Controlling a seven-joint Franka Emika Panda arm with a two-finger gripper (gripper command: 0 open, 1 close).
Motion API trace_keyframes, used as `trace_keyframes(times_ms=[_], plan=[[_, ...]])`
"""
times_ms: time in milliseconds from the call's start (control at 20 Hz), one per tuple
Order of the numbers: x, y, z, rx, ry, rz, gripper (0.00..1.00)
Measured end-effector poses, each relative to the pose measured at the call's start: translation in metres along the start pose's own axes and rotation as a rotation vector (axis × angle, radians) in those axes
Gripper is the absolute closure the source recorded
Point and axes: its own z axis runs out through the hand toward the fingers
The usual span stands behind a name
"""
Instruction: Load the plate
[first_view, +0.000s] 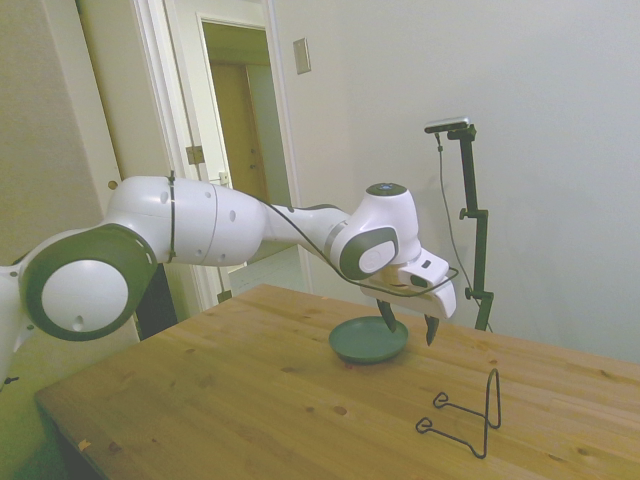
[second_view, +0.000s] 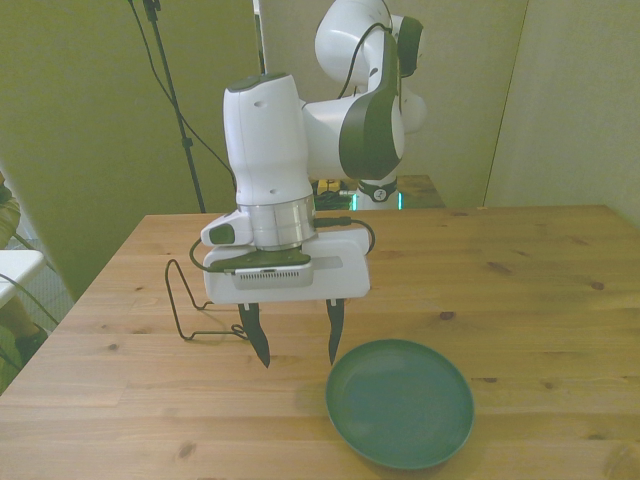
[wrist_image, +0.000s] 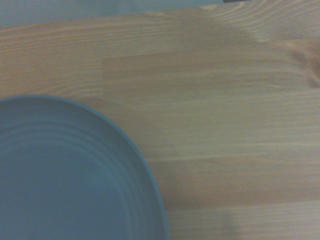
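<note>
The plate (second_view: 400, 402), small, round and dark teal-green, lies flat on the wooden table near its front edge; I see it too in the side view (first_view: 368, 341) and as a blurred arc in the wrist view (wrist_image: 65, 175). My gripper (second_view: 298, 342) hangs open just above the table, its dark fingertips pointing down with nothing between them. In the front view it sits beside the plate, toward the front view's left. In the side view the gripper (first_view: 408, 324) hangs at the plate's right rim.
A thin black wire stand (first_view: 466, 412) rests on the table; in the front view the wire stand (second_view: 192, 305) is behind the gripper, toward the left. Bare wood table (second_view: 540, 290) spreads to the front view's right.
</note>
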Motion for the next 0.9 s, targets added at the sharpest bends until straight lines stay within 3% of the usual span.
trace_keyframes(times_ms=[900], plan=[[0.015,0.002,0.040,0.075,-0.152,0.081,0.00]])
